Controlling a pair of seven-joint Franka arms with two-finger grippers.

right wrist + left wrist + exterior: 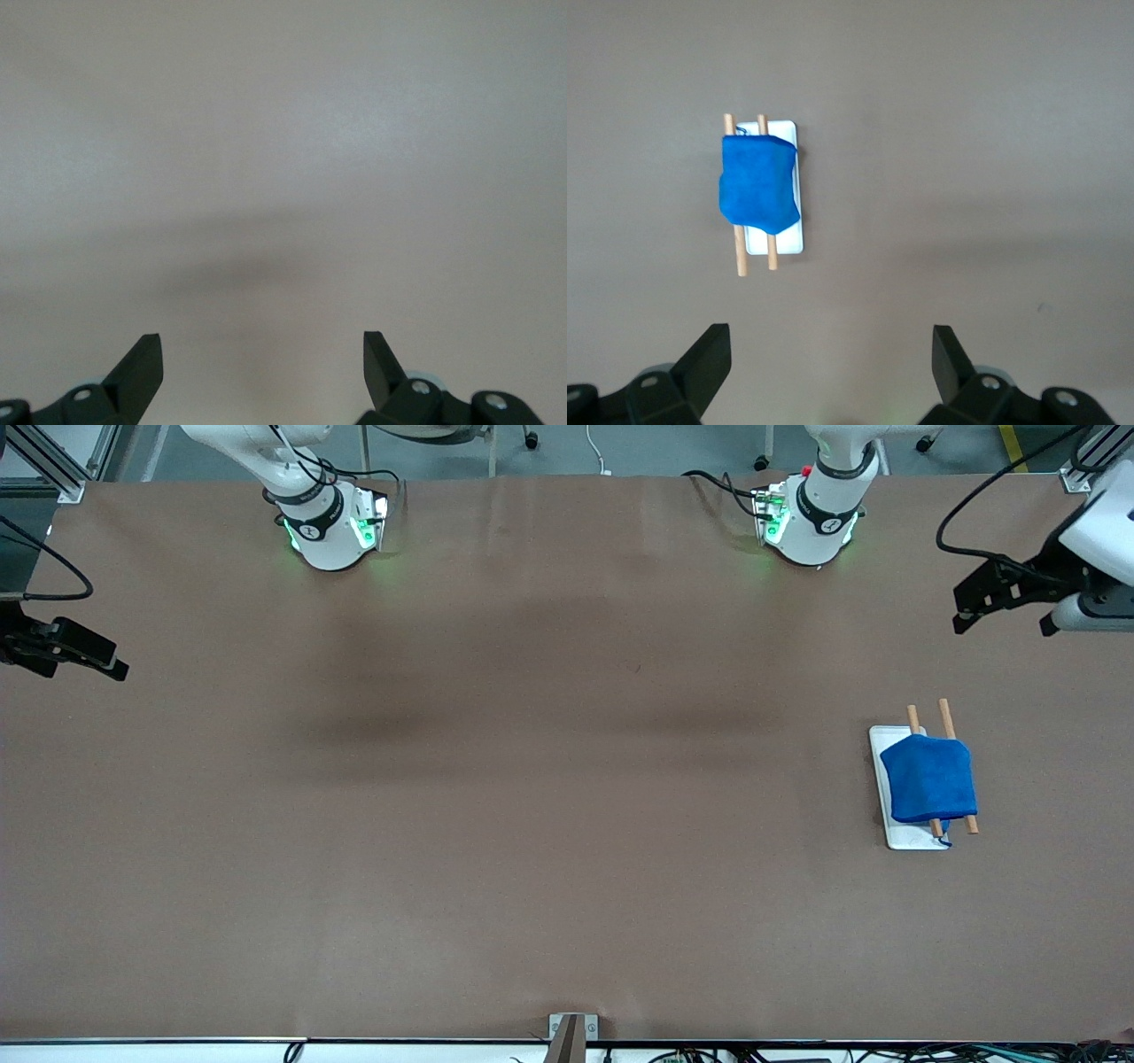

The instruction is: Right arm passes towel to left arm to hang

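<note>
Towel, right of frame, draped over two dowels on a white tray, looks soft, light, floppy: pinch a free edge; left hand and right hand both spread, empty.

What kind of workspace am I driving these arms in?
Probably a robotics lab bench: a wide table under brown covering, aluminium frame posts at its corners, cables along the edge. A blue towel hangs over a small two-dowel rack on a white base.
</note>
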